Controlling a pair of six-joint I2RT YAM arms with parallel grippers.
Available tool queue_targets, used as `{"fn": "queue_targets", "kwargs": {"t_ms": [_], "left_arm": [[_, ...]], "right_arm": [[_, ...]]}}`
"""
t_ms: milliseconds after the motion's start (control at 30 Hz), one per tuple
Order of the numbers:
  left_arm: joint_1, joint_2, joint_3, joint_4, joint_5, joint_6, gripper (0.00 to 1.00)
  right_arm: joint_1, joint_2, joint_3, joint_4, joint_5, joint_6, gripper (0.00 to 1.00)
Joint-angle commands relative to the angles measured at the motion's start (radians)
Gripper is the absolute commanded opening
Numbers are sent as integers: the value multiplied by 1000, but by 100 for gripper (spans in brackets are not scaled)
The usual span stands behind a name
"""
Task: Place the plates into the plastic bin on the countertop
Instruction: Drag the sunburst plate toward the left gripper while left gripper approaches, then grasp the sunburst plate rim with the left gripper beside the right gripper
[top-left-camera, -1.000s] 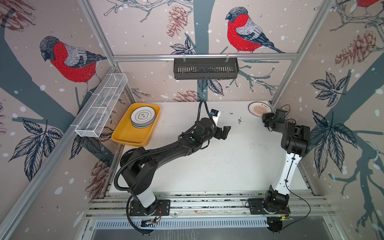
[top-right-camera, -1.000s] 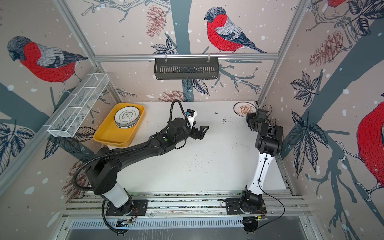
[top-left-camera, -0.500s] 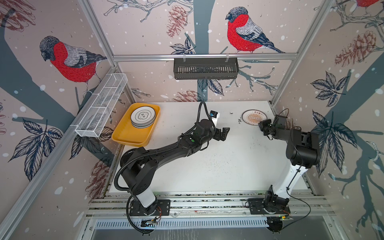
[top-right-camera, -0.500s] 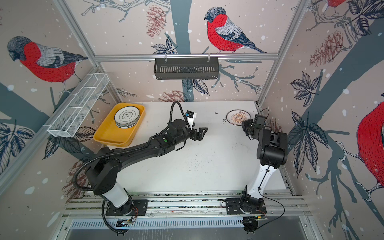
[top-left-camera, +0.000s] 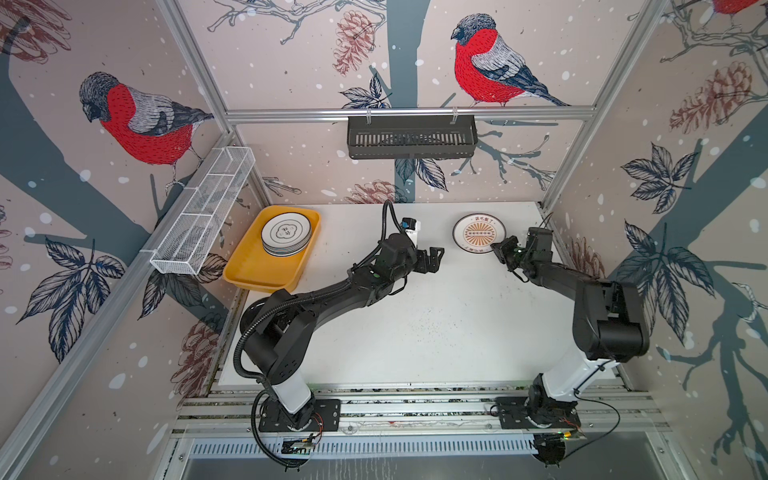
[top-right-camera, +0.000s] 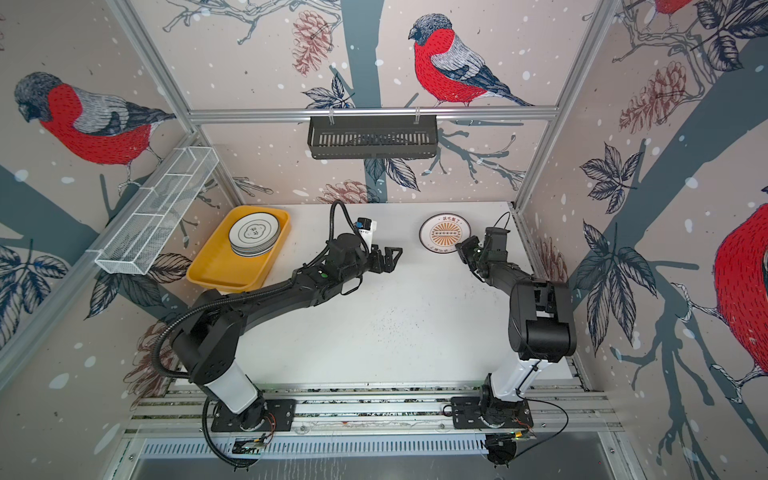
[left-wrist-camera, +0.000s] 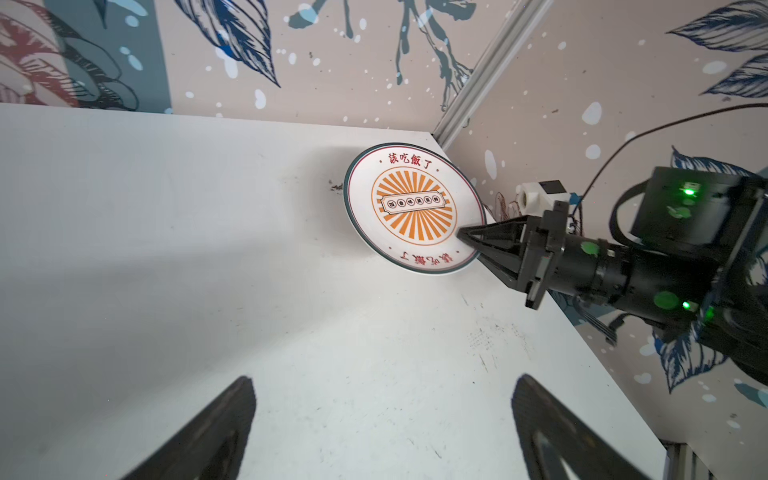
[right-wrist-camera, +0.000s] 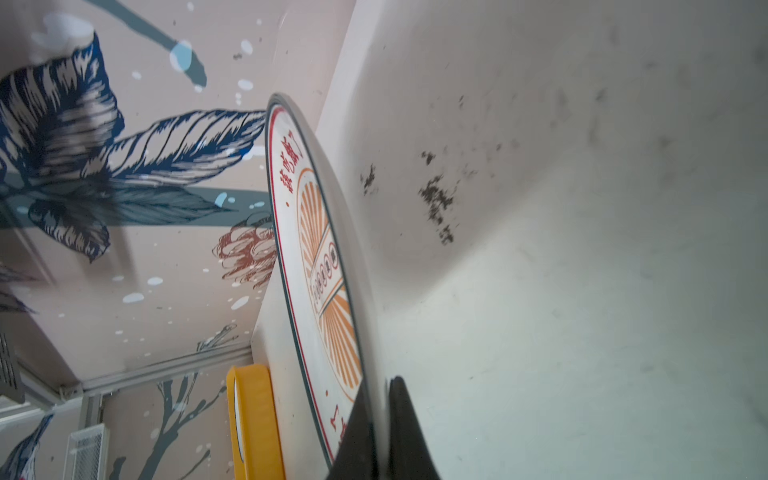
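Sunburst plate (top-left-camera: 478, 232) pinched in right hand (top-left-camera: 496, 248)

Round white plate with orange sunburst centre (left-wrist-camera: 415, 208): red characters 該吃飯了 along one rim, repeated along the opposite rim. Its central banner holds circled characters, too small to read. Emblem on the top white black-rimmed plate of the stack (top-left-camera: 286, 230): illegible.

I count one yellow bin (top-left-camera: 257, 276) and one stack of plates (top-left-camera: 286, 232); how many plates are in that stack I cannot tell. There is one sunburst plate (top-left-camera: 478, 232), one wire basket (top-left-camera: 203, 208), one black rack (top-left-camera: 411, 137) and one countertop (top-left-camera: 436, 332). I have two grippers: left gripper (top-left-camera: 437, 259) and right gripper (top-left-camera: 495, 248).
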Motion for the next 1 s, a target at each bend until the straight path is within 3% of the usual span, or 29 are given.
{"fn": "queue_targets", "kwargs": {"t_ms": [0, 433, 967], "left_arm": [[28, -10, 2, -3, 19, -40, 96], [264, -53, -80, -26, 190, -139, 96], [411, -63, -196, 98, 377, -214, 88]], "right_arm": [[61, -12, 30, -8, -26, -56, 2], [364, 38, 116, 42, -16, -51, 2], [425, 66, 145, 119, -121, -15, 2]]}}
